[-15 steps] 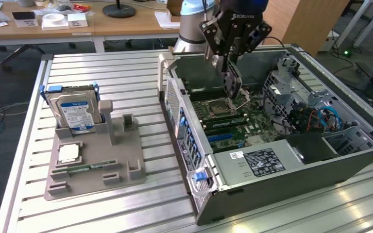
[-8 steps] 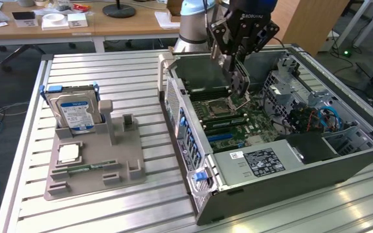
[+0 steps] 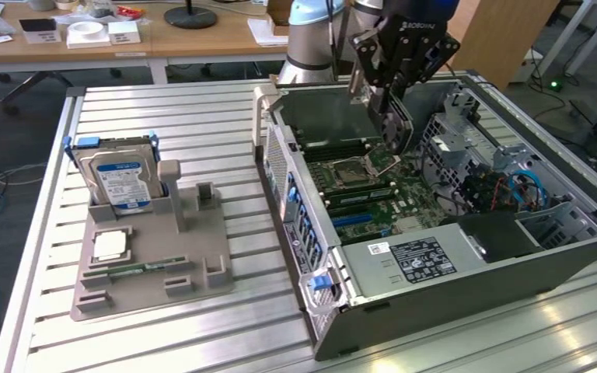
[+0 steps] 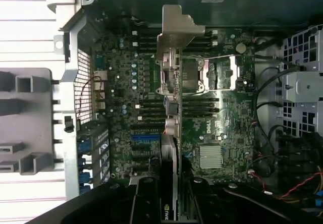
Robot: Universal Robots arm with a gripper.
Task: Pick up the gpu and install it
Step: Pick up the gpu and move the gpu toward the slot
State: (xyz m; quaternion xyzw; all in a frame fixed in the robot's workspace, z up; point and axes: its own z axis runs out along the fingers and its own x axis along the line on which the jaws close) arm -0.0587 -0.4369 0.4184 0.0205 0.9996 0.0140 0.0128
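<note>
Silver-bracketed graphics card (image 4: 174, 108), clamped in the claw (image 4: 172, 188) above the motherboard (image 4: 227, 128); keep it upright, edge aligned along the blue slot (image 4: 145, 138).

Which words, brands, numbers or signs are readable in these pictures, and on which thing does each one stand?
"ROBOTIQ": on the black body of the gripper.
"DELL": on the motherboard, turned sideways.
Pale logo mark, no letters readable: on the graphics card held in the jaws.
Too small to read: the hard drive label and the power supply label.
</note>
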